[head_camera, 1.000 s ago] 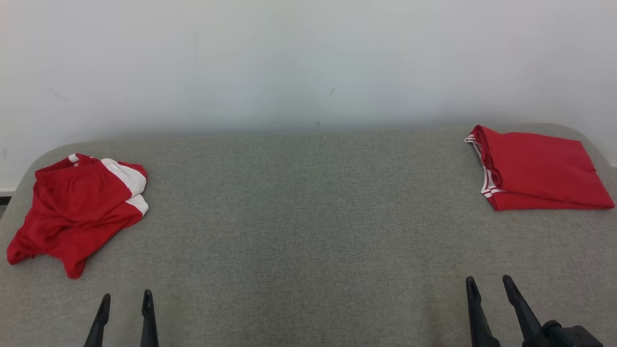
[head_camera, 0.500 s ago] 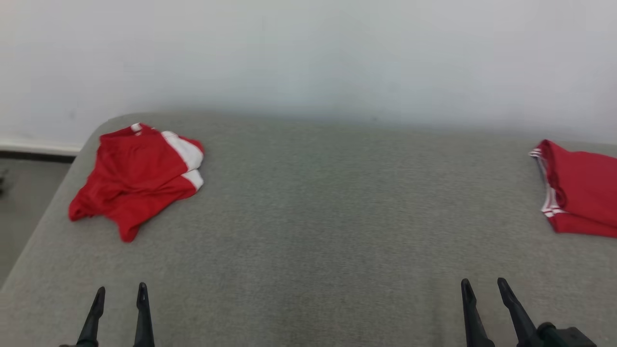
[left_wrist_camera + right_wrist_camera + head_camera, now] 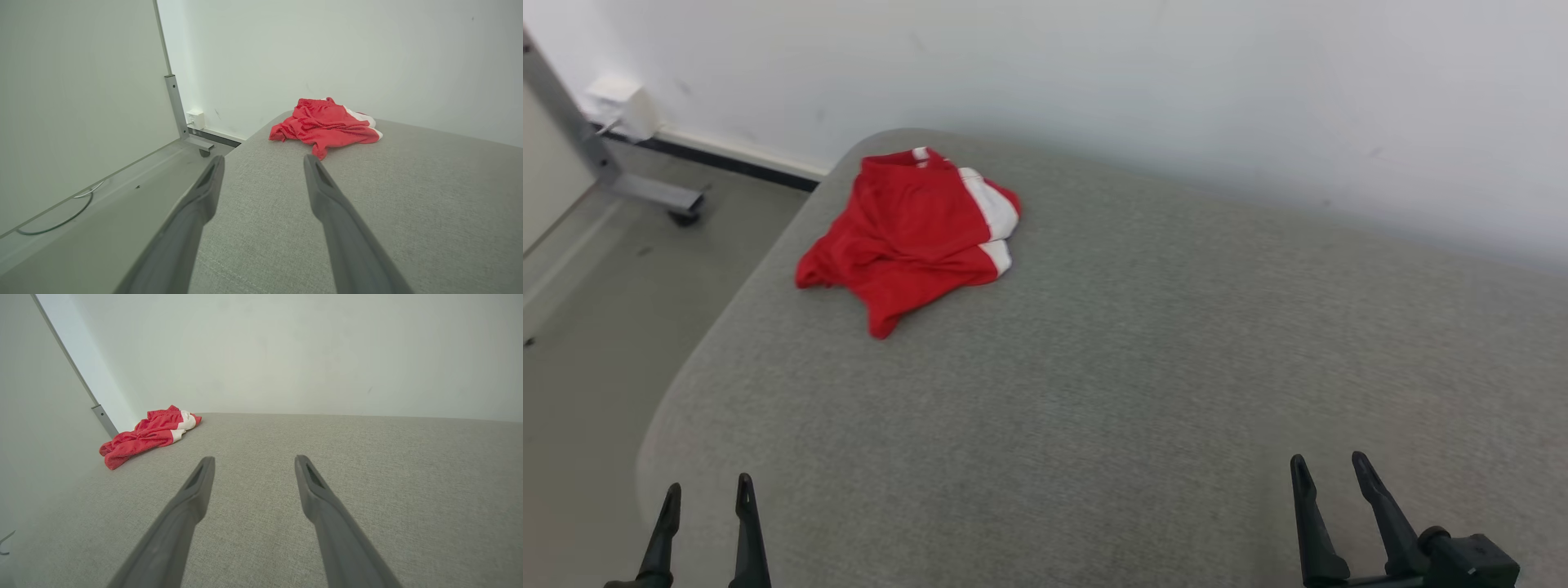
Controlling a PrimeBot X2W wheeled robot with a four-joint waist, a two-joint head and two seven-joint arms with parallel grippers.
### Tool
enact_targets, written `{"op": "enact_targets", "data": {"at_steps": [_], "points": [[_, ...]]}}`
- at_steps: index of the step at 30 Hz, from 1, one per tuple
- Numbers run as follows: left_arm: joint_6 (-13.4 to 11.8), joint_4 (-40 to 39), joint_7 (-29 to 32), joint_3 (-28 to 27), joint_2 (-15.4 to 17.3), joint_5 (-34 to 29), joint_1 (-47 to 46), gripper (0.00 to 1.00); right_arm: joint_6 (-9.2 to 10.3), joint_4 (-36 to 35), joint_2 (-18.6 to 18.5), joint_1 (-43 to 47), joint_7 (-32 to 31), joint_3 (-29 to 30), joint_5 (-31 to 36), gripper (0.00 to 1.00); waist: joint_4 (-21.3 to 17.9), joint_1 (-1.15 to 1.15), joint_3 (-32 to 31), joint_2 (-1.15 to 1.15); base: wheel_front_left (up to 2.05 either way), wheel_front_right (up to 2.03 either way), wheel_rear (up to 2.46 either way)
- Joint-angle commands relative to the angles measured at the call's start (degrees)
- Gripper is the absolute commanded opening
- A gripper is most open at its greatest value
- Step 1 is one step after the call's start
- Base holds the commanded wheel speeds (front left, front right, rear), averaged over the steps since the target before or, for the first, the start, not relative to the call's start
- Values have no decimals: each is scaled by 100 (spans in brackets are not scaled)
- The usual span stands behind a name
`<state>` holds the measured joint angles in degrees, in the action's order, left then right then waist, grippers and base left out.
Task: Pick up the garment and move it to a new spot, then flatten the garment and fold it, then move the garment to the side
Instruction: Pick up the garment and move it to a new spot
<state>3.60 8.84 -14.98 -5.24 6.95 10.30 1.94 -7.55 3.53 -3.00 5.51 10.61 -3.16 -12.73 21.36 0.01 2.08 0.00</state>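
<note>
A crumpled red garment [image 3: 907,233] with white side panels lies near the far left corner of the grey padded table [image 3: 1143,359]. It also appears in the left wrist view as the garment [image 3: 325,124] and in the right wrist view as the garment [image 3: 149,435]. My left gripper [image 3: 707,494] stands open at the lower left, near the table's front left edge, well short of the garment. My right gripper [image 3: 1327,469] stands open at the lower right, with nothing between its fingers. In the wrist views the left gripper [image 3: 263,161] and right gripper [image 3: 253,461] both show spread, empty fingers.
A white wall [image 3: 1176,90] runs behind the table. Left of the table is bare floor [image 3: 596,310] with a metal frame on a caster [image 3: 682,214] and a white wall box [image 3: 625,102]. A cable [image 3: 61,218] lies on the floor.
The camera has swung left: the crumpled garment now sits nearer the middle, and the folded red garment at the right has left the view. Both grippers stay open.
</note>
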Motion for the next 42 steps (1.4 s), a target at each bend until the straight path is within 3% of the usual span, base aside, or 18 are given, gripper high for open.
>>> {"op": "enact_targets", "data": {"at_steps": [1,9,24,30,42], "points": [[-21,-4,-17,-3,-6,22,0,100,15,14,7,-75,11,-3,41,100,533,-1,109,0,0,0,0],[-81,-59,-20,-32,-30,48,73,100,15,30,9,-95,-17,-33,69,100,893,-1,99,0,0,0,0],[-91,-81,-23,-130,-29,110,10,100,15,112,3,-200,0,-113,58,100,892,-1,117,0,0,0,0],[-16,26,-20,-163,83,221,-461,100,15,-13,-64,-324,-93,-79,120,100,538,-1,317,0,0,0,0],[58,356,197,-265,543,518,-2523,100,15,-481,-340,-828,-303,90,242,100,-737,-1,1420,0,0,0,0]]}}
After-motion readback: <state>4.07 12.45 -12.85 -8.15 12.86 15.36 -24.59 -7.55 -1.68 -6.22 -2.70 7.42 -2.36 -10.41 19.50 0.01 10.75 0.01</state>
